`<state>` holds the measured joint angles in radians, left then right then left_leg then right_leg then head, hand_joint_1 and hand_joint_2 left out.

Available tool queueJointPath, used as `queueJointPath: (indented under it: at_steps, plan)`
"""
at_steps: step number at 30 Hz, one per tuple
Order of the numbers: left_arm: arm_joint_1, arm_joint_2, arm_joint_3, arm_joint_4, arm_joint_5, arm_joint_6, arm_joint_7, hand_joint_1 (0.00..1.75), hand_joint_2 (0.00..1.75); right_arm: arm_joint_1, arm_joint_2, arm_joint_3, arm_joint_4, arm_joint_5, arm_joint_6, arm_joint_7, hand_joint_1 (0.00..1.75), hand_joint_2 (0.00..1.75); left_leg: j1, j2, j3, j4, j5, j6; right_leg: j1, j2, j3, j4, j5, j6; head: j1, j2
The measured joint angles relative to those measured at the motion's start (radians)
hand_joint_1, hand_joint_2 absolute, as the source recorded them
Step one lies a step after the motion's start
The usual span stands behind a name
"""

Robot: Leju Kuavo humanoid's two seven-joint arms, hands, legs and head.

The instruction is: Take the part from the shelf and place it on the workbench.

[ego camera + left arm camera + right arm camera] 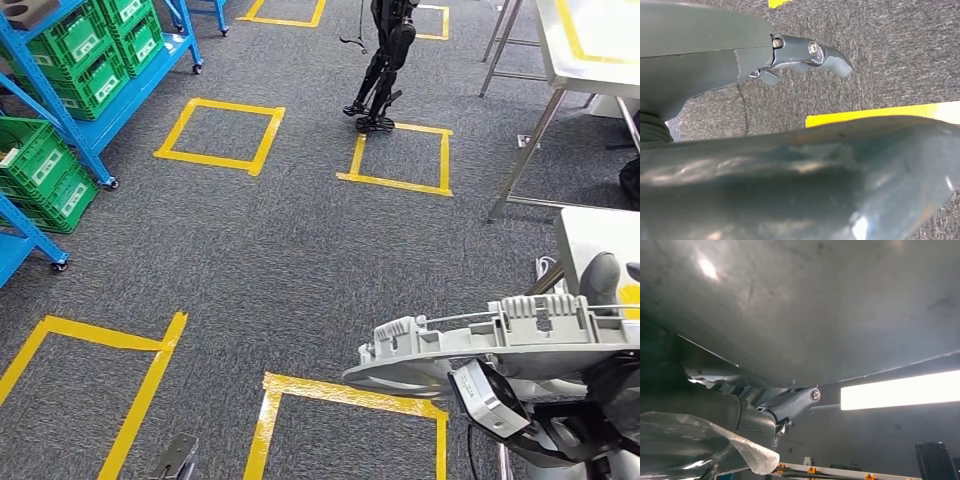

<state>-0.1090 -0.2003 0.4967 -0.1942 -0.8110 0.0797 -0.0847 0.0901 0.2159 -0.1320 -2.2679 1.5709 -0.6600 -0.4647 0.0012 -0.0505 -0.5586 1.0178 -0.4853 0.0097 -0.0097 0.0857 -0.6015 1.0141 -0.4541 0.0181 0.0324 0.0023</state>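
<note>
head view: the part (483, 345), a long grey moulded plastic piece with ribs and clips, is carried low at the right of the frame, off the shelf and not yet on any bench. it hangs over the grey carpet, its rounded end above a yellow tape square (351, 400). the right hand (573, 430) sits under it, mostly hidden behind dark wrist hardware; it appears to support the part from below, though i cannot tell how the fingers lie. blue shelf (83, 130) with green crates (98, 60) stands at the far left, well apart. a steel-legged workbench (581, 60) is at the upper right, with a white surface (596, 250) nearer on the right edge. another dark legged robot (385, 60) stands beyond the tape squares.

left wrist view: the left hand (791, 55) holds nothing; one dark finger reaches out over carpet, the others are hidden, so spread or curled cannot be told. a smooth grey body panel takes up the foreground.

right wrist view: the part's smooth underside (810, 305) lies right over the hand, a finger (798, 405) touching it. a ceiling light strip (900, 390) shows beyond, which the head view lacks; the head view alone gives the ribbed top and the route.

risk: the part overhangs far to one side of a single hand, so walking sway or a turn toward the bench could tip it off or clip a bench leg.
</note>
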Motion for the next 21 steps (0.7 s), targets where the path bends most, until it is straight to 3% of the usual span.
queueJointPath:
  at_steps: [6, 10, 12, 14, 16, 17, 18, 19, 21]
  plan:
    - [0.000, 0.000, 0.000, 0.000, 0.001, 0.000, 0.000, 0.00, 0.00, 0.000, 0.000, 0.000, 0.000, 0.000, 0.000, 0.000, 1.75, 1.75, -0.001, 0.000, 0.000, 0.002, 0.000, 0.001, -0.001, 0.000, 0.000, -0.001, 0.001, 0.001, 0.000, 0.000]
    - [-0.001, 0.001, 0.000, 0.000, 0.001, 0.000, 0.000, 0.00, 0.00, 0.001, 0.000, 0.000, -0.001, 0.000, 0.000, 0.000, 1.75, 1.75, -0.004, 0.001, -0.001, 0.003, 0.001, 0.011, -0.003, 0.004, 0.000, -0.007, 0.005, 0.010, -0.001, 0.000]
    - [-0.001, 0.000, 0.000, 0.000, 0.002, 0.000, 0.001, 0.00, 0.00, 0.002, 0.000, -0.001, -0.004, 0.000, 0.000, 0.000, 1.75, 1.75, 0.002, 0.009, 0.007, -0.016, 0.011, 0.019, -0.002, -0.010, -0.007, -0.001, -0.001, 0.014, 0.000, 0.000]
    - [-0.001, -0.002, 0.001, 0.000, 0.004, 0.000, 0.002, 0.00, 0.00, 0.000, 0.000, -0.001, -0.006, 0.000, 0.000, -0.002, 1.75, 1.75, 0.007, 0.021, 0.014, -0.032, 0.019, 0.025, -0.002, -0.047, -0.043, 0.070, -0.045, 0.019, 0.004, 0.000]
    - [0.002, -0.002, 0.001, 0.000, 0.009, 0.000, 0.005, 0.00, 0.00, -0.001, 0.000, -0.001, -0.006, 0.000, 0.000, -0.003, 1.75, 1.75, 0.007, 0.033, 0.015, -0.035, 0.018, 0.027, -0.008, -0.073, -0.107, 0.204, -0.106, 0.027, 0.007, 0.000]
    - [0.003, -0.001, 0.002, 0.000, 0.012, 0.000, 0.007, 0.00, 0.00, 0.001, 0.000, -0.001, -0.006, 0.000, 0.000, -0.004, 1.75, 1.75, 0.007, 0.039, 0.015, -0.034, 0.017, 0.026, -0.012, -0.076, -0.131, 0.251, -0.119, 0.031, 0.007, 0.000]
    - [0.003, -0.002, 0.002, 0.000, 0.014, -0.001, 0.009, 0.00, 0.00, 0.001, 0.000, -0.002, -0.006, 0.000, 0.000, -0.004, 1.75, 1.75, 0.008, 0.043, 0.016, -0.033, 0.015, 0.023, -0.017, -0.078, -0.137, 0.266, -0.114, 0.036, 0.008, 0.000]
    - [0.004, -0.002, 0.003, 0.000, 0.015, -0.001, 0.009, 0.00, 0.00, 0.002, 0.000, -0.002, -0.006, 0.000, 0.000, -0.005, 1.75, 1.75, 0.011, 0.046, 0.019, -0.032, 0.011, 0.018, -0.023, -0.080, -0.120, 0.234, -0.089, 0.042, 0.008, 0.000]
    - [0.003, -0.002, 0.003, 0.000, 0.015, 0.000, 0.010, 0.00, 0.00, 0.001, 0.000, -0.003, -0.005, 0.000, 0.000, -0.006, 1.75, 1.75, 0.016, 0.048, 0.023, -0.023, 0.000, 0.002, -0.032, -0.086, -0.047, 0.103, -0.033, 0.055, 0.008, 0.000]
